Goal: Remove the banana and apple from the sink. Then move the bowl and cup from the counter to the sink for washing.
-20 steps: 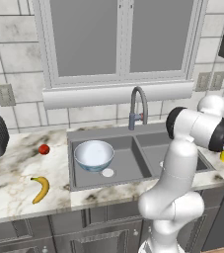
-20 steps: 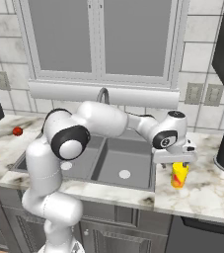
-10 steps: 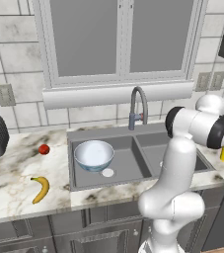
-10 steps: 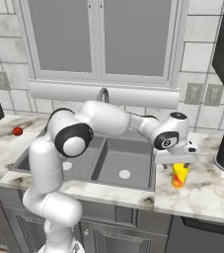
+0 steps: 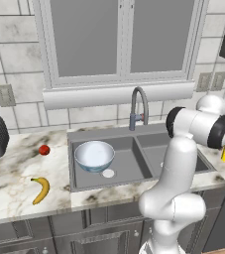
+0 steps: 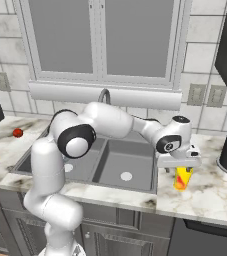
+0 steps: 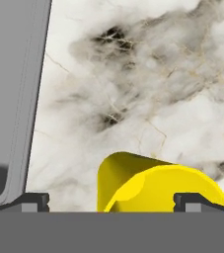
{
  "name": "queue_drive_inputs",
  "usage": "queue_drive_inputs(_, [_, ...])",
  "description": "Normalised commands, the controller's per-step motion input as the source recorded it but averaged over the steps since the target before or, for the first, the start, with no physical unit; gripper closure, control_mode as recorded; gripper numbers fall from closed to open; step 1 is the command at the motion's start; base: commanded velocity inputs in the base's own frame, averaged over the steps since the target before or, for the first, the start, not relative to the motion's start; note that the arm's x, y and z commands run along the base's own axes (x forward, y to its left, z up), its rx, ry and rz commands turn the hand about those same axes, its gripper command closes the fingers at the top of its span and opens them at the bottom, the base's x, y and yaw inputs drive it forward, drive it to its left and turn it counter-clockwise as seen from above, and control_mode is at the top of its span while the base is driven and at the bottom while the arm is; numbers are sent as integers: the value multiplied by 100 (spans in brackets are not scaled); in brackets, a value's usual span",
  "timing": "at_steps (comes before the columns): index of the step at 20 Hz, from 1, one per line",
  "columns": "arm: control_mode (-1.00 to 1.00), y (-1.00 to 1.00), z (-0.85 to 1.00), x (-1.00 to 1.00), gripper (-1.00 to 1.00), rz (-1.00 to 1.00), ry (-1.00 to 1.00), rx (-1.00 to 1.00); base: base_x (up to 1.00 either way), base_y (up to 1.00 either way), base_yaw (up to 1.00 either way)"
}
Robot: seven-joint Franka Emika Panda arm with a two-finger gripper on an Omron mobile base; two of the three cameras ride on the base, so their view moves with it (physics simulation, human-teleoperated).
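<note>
From my screens the tabletop (image 5: pixel 15 198) reads as white marble with grey-brown veining, darkest in smoky patches near the cup (image 7: pixel 158 187). That cup is bright yellow, with a red-orange mark low on its side in the right base view. The sink (image 5: pixel 134 171) is dark grey, a round white drain in each basin, and the faucet (image 5: pixel 139 106) is grey. I see the bowl (image 5: pixel 94 155) pale blue-white inside with a blue-grey outside. The banana (image 5: pixel 40 190) is yellow with brownish tips; the apple (image 5: pixel 44 150) is red. The cabinets (image 5: pixel 59 233) below are grey, the wall tiles (image 5: pixel 10 54) off-white with faint grey mottling
</note>
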Motion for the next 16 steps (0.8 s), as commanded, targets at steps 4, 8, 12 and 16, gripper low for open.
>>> queue_drive_inputs(4, [-100, 0, -14, -3, -100, 0, 0, 0, 0, 0, 0])
queue_drive_inputs(8, [-100, 2, -16, -5, -100, 0, 0, 0, 0, 0, 0])
queue_drive_inputs(12, [-100, 2, -12, -4, 100, 0, 0, 0, 0, 0, 0])
queue_drive_inputs(16, [-100, 5, -7, -8, 100, 0, 0, 0, 0, 0, 0])
